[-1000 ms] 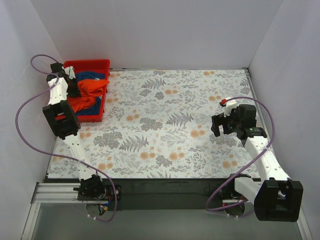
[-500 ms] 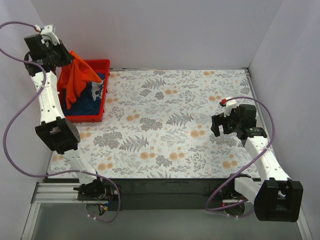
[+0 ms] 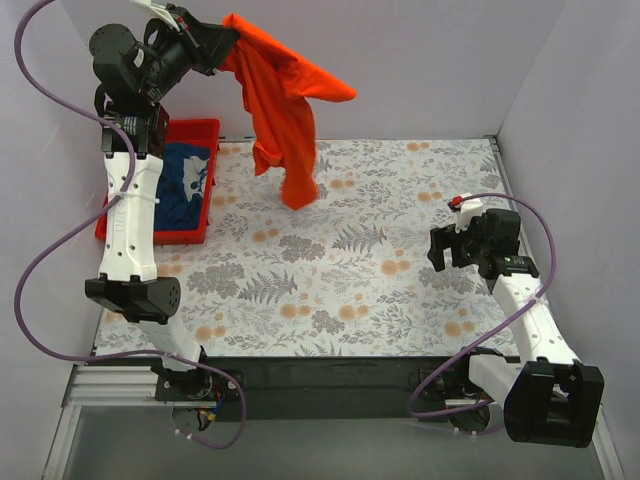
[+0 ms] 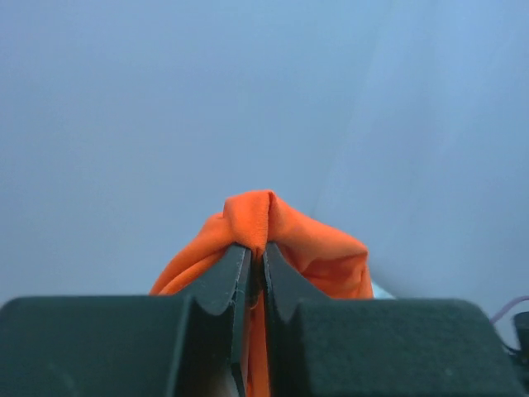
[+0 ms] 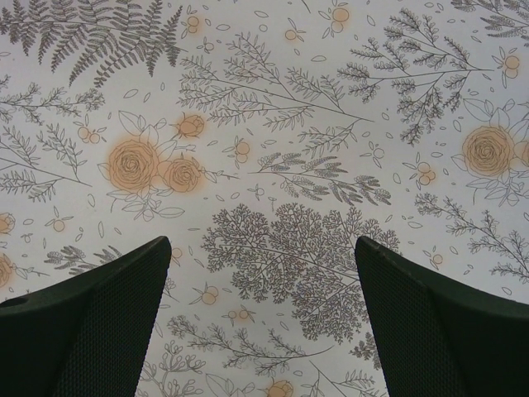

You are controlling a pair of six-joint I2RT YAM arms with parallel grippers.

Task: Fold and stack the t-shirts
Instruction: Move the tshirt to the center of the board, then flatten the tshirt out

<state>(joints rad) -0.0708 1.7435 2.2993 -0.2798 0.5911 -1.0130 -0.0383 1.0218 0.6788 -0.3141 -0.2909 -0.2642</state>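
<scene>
My left gripper (image 3: 222,38) is raised high at the back left and shut on the orange-red t-shirt (image 3: 283,110), which hangs and swings out to the right above the table. In the left wrist view the gripper (image 4: 256,258) pinches a fold of the orange cloth (image 4: 331,256). The dark blue t-shirt (image 3: 180,185) with a pale print lies in the red bin (image 3: 150,235). My right gripper (image 3: 445,247) is open and empty at the right side of the table; in the right wrist view the gripper (image 5: 263,285) hovers above the patterned cloth.
The table is covered with a floral cloth (image 3: 330,260). White walls (image 3: 400,60) close the back and both sides. The red bin stands at the back left corner.
My left arm has swung up and to the right, lifting the orange-red t-shirt out of the red bin and high into the air. The right arm has barely moved.
</scene>
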